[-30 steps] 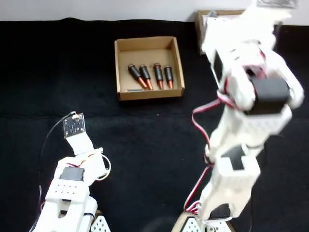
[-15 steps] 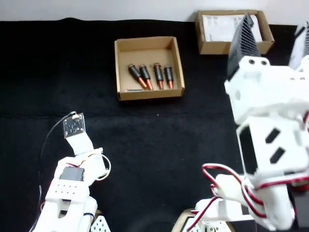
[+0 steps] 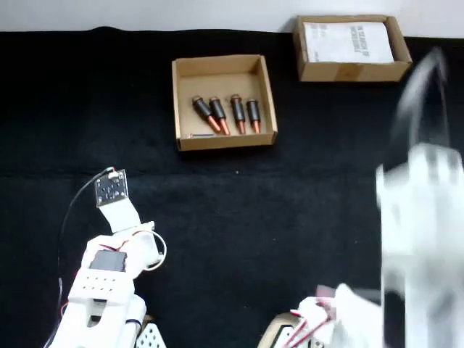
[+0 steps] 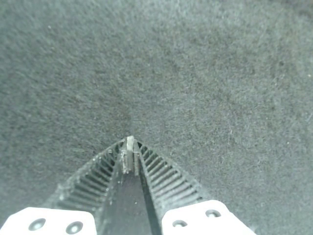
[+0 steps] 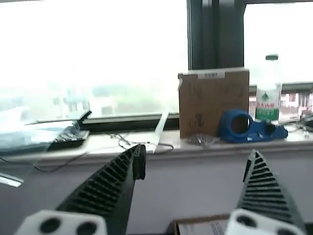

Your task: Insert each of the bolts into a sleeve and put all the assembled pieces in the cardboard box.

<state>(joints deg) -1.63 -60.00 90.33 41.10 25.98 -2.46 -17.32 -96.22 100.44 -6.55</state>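
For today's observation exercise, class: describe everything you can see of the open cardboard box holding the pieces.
The cardboard box is brown, shallow, roughly square and open-topped, resting flat on the black cloth. Inside lie four dark sleeves with copper-coloured tips, side by side, tips toward its near wall.

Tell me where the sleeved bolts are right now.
In the high view, the four sleeved bolts lie side by side inside the open cardboard box at the far middle of the table, left of the other box holding a printed sheet.
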